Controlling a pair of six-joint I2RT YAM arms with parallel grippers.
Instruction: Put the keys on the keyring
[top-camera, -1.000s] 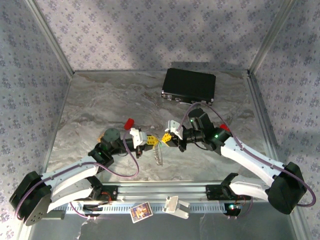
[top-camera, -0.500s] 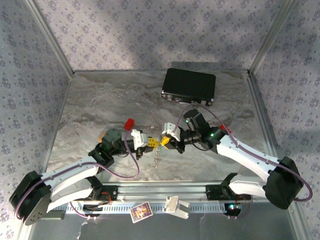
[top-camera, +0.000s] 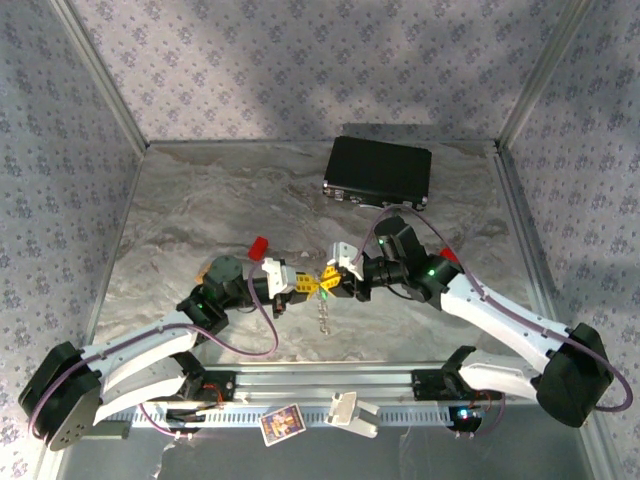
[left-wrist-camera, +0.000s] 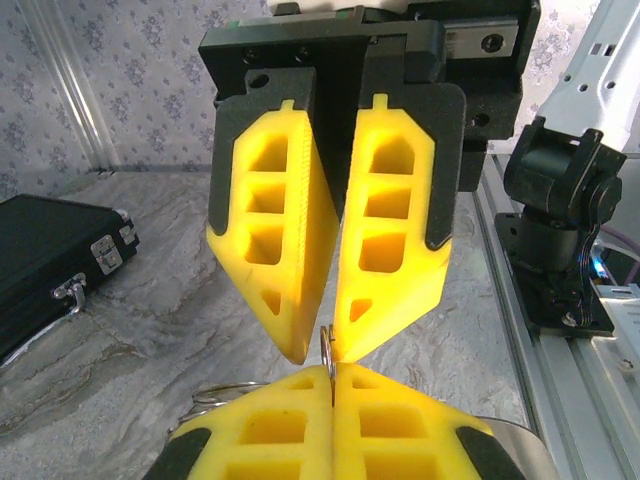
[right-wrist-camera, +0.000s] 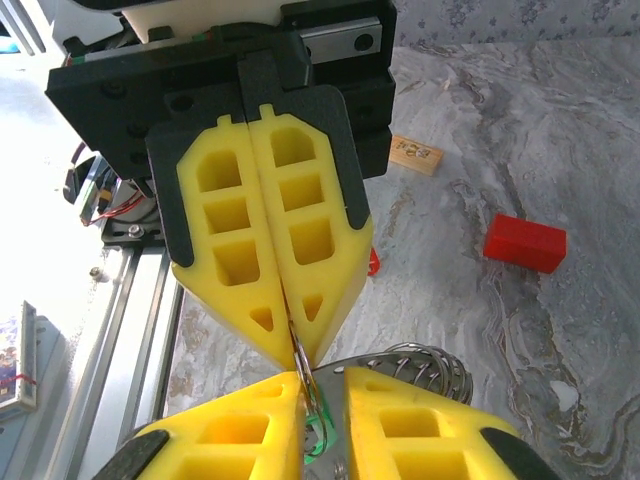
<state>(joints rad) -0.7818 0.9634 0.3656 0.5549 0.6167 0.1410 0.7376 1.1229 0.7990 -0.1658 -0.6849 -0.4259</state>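
**Asker:** Which step are you on?

**Arm:** Threading, by my reckoning. My 2 claws meet tip to tip above the worktop (top-camera: 190, 215), about midway between its left and right edges and nearer its near edge than the far one. My left gripper (right-wrist-camera: 294, 346) is squeezed fully together on a thin silvery edge of the keyring (top-camera: 322, 313). The keyring's beaded length dangles below the meeting point. I cannot tell whether its end touches the worktop.

**Asker:** And the right one?

**Arm:** My right gripper (left-wrist-camera: 327, 346) is closed down to a narrow slit around something thin. There's a fleck of green in that slit, which I take for the green key (right-wrist-camera: 318, 441), though that is a judgement.

**Asker:** What does the next move call for?

**Arm:** Very fine alignment. The key's hole must meet the ring's opening, so I'd want a small, slow push or twist with both grips firm. A slip would drop either piece.

**Asker:** What can't you make out?

**Arm:** Whether the key is already on the ring, because my own yellow fingers (right-wrist-camera: 200, 280) cover the joint. The key's shaft and hole are hidden. I cannot place the red key either. A small red scrap (right-wrist-camera: 373, 262) peeks from behind my left finger, too cut off to name. It is not the red block (top-camera: 258, 245), which lies left of centre, nor the black case (top-camera: 378, 172) by the far edge.
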